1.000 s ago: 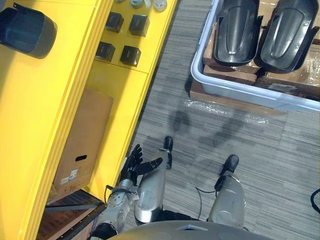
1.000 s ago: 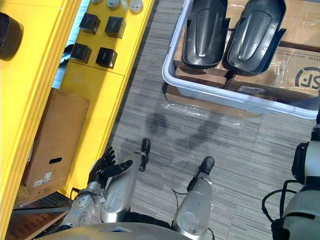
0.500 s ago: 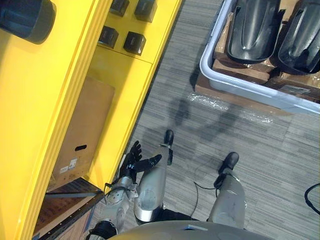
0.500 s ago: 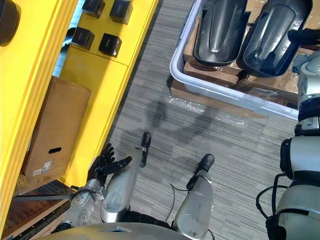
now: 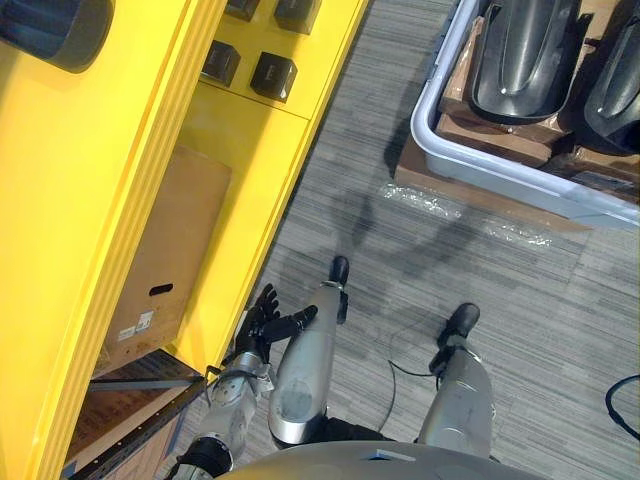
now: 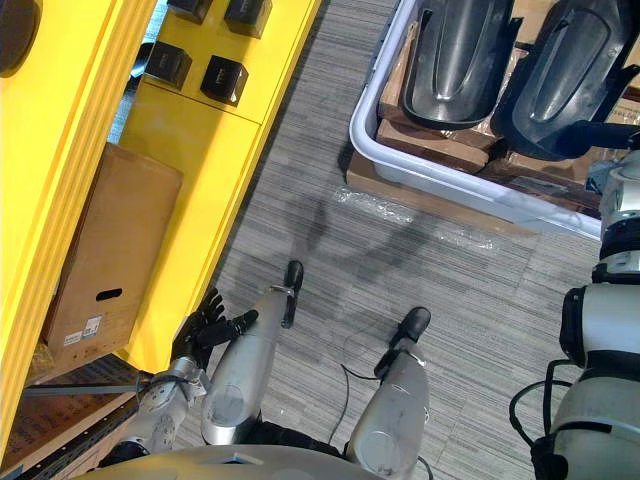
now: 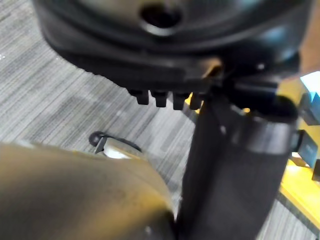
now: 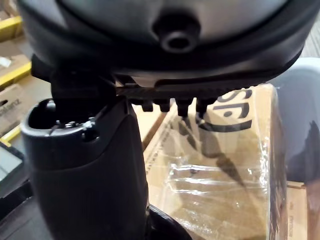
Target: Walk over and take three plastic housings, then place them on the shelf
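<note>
Left hand (image 5: 262, 322) splayed, glossy black curved housings (image 5: 520, 55)

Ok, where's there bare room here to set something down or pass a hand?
The grey carpet between the yellow shelf and the white bin is bare. The yellow surface next to the small black boxes looks free too. Crowded: the bin, filled by black housings, and the lower bay, taken by a cardboard box.
</note>
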{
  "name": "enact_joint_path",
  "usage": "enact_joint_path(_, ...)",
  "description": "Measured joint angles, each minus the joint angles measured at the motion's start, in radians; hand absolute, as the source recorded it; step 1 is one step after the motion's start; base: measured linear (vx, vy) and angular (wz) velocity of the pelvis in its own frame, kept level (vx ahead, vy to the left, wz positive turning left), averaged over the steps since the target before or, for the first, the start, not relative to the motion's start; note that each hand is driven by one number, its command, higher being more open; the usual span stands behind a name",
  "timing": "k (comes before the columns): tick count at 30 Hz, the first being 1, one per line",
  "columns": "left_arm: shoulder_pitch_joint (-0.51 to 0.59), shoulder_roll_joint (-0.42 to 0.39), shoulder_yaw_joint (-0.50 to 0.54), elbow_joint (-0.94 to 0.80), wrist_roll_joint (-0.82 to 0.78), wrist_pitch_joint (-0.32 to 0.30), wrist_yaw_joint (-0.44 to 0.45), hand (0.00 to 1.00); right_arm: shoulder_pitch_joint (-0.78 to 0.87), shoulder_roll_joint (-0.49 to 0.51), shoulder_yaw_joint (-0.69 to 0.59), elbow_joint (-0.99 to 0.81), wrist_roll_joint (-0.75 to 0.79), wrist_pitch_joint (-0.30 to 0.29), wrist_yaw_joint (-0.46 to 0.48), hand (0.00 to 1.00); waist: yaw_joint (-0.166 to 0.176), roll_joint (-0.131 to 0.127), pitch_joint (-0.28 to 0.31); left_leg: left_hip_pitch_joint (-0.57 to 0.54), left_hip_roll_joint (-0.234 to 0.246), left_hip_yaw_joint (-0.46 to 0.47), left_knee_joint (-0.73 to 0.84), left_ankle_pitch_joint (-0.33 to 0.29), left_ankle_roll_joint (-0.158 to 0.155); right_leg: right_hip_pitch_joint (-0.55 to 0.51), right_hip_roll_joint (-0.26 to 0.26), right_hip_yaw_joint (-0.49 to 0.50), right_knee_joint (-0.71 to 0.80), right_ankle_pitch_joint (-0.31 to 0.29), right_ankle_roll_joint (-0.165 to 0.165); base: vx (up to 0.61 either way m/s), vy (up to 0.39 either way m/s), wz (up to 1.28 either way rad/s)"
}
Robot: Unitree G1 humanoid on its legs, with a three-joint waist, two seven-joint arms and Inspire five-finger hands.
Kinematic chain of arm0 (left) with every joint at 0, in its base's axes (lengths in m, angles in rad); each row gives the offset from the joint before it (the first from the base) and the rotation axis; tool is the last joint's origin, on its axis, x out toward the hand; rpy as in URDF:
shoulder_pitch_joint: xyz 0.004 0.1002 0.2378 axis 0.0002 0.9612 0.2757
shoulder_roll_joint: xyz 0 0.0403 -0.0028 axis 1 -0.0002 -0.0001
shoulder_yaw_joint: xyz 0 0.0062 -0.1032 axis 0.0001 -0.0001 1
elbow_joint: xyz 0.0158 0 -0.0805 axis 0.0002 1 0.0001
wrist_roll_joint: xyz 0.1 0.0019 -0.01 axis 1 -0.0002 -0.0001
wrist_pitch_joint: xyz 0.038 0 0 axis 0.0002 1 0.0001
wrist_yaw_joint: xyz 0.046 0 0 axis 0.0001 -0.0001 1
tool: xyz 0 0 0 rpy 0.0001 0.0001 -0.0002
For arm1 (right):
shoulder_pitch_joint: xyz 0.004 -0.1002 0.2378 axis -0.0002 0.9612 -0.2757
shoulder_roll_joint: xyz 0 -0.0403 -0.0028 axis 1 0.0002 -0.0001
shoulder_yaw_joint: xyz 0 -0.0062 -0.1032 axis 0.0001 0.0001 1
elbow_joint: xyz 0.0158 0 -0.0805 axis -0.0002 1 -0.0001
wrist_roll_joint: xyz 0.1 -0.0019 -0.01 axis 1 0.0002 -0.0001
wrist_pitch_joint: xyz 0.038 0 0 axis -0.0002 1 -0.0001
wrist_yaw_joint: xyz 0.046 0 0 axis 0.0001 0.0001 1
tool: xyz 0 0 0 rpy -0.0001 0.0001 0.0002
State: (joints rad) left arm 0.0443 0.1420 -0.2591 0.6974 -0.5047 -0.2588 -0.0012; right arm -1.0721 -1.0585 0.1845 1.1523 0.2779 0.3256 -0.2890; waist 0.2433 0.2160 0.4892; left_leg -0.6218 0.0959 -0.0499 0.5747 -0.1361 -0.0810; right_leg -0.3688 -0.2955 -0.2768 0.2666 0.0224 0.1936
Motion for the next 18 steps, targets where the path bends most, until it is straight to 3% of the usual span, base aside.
enact_joint_path(6,0.0,0.002,-0.001,0.004,0.0,0.001,0.012,1.0,-0.002,-0.041,0.0,0.033,-0.039,0.013,0.0,0.0,0.0,0.001,-0.001,0.001,0.002,0.003,-0.004,0.0,0.0,-0.011,-0.002,0.006,0.014,-0.008,0.004,0.0,-0.006,-0.01)
enact_joint_path(9,0.0,0.003,-0.002,0.006,0.0,0.005,0.015,1.0,0.0,-0.036,-0.018,0.053,-0.034,0.042,0.024,0.0,-0.002,0.003,-0.002,0.003,0.002,0.007,-0.002,0.0,0.0,-0.012,-0.002,0.009,0.014,-0.008,0.004,0.01,-0.009,-0.02)
enact_joint_path(18,0.0,0.003,-0.006,0.001,0.0,0.018,0.023,1.0,0.001,-0.006,-0.06,0.062,-0.018,0.05,-0.004,0.0,-0.006,0.004,-0.003,0.017,0.005,0.012,0.009,-0.001,0.0,-0.002,-0.002,0.014,0.025,-0.009,0.002,0.0,0.0,0.0)
